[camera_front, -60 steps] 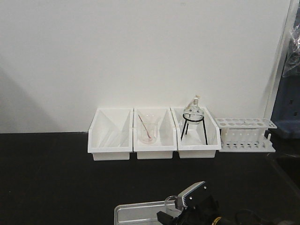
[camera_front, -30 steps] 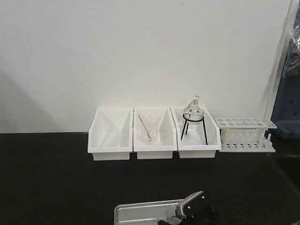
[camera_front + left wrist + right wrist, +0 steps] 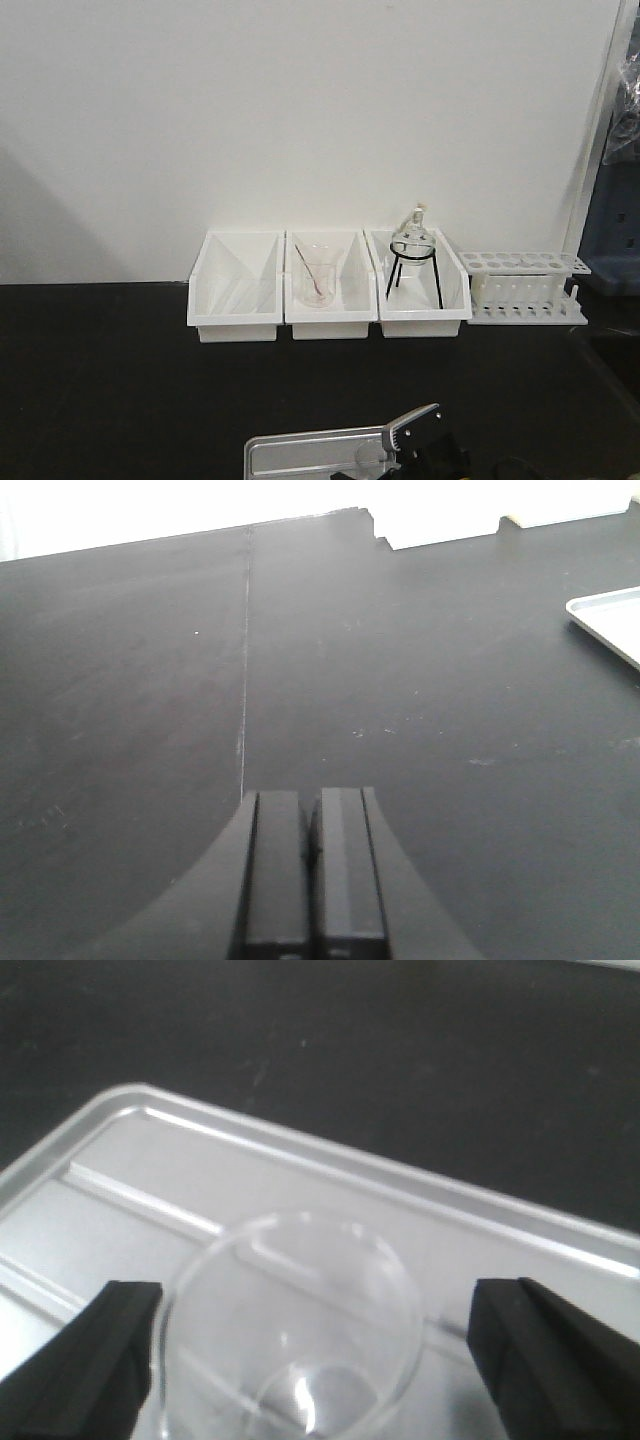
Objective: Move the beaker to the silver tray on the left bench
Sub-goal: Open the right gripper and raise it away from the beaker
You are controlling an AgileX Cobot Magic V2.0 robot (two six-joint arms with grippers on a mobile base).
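The small clear beaker (image 3: 290, 1320) stands upright in the silver tray (image 3: 300, 1175) on the black bench (image 3: 100, 380). My right gripper (image 3: 315, 1305) is open around it. The left finger sits right at the glass and the right finger stands clear of it. In the front view the right gripper (image 3: 415, 440) is low over the tray (image 3: 300, 450) at the bottom edge, with the beaker (image 3: 370, 456) just left of it. My left gripper (image 3: 312, 805) is shut and empty above bare black countertop. A corner of the tray (image 3: 610, 620) shows at its far right.
Three white bins (image 3: 235, 290) stand against the back wall. The middle one holds a beaker with a rod (image 3: 317, 283). The right one holds a flask on a black stand (image 3: 413, 245). A white test-tube rack (image 3: 522, 285) is to their right.
My right gripper has come down with the beaker toward the tray. The beaker now rests in the tray and the jaws stand apart around it.
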